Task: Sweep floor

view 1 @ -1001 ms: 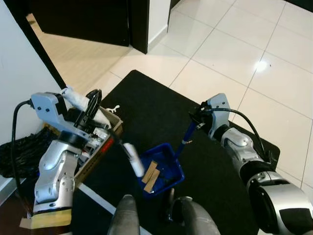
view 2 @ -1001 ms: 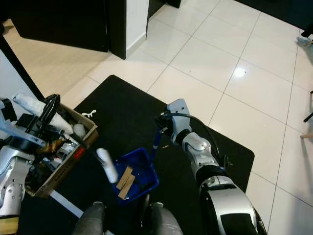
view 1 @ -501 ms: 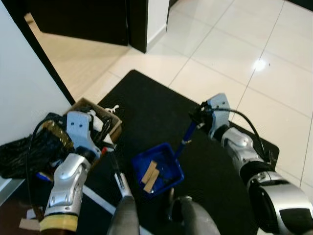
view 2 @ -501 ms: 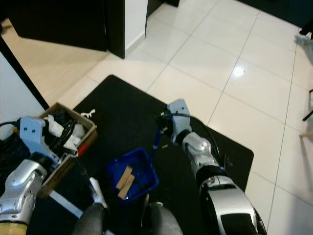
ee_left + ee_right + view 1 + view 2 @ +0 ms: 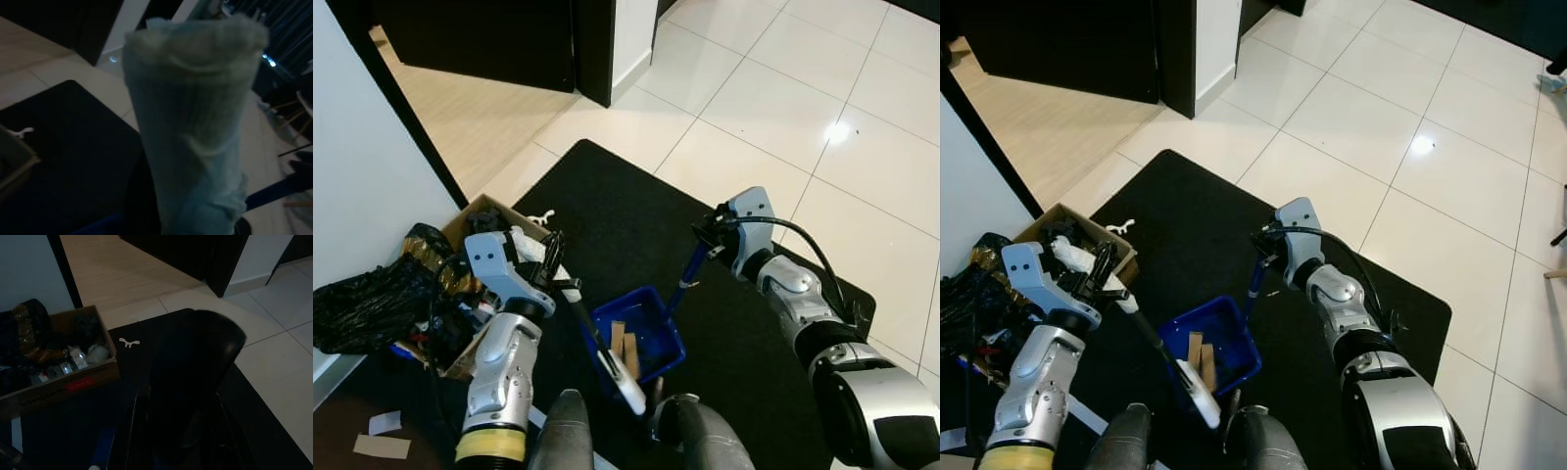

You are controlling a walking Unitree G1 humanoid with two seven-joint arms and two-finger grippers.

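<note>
Mat (image 5: 607, 211) black on cream tiles (image 5: 773, 108); right hand (image 5: 710, 235) grasping dustpan (image 5: 641, 333) handle.

- Eye views bright and sharp; a glare spot on the tiles (image 5: 838, 130).
- Wrist views dim, with near objects blurred.

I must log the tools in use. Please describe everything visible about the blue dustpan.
The blue dustpan looks like plastic, an open tray with low walls and a long blue handle rising toward the right gripper, which grips its top. It rests on the black mat. Brown flat pieces lie inside; the brush held by the left gripper reaches its near edge.
</note>
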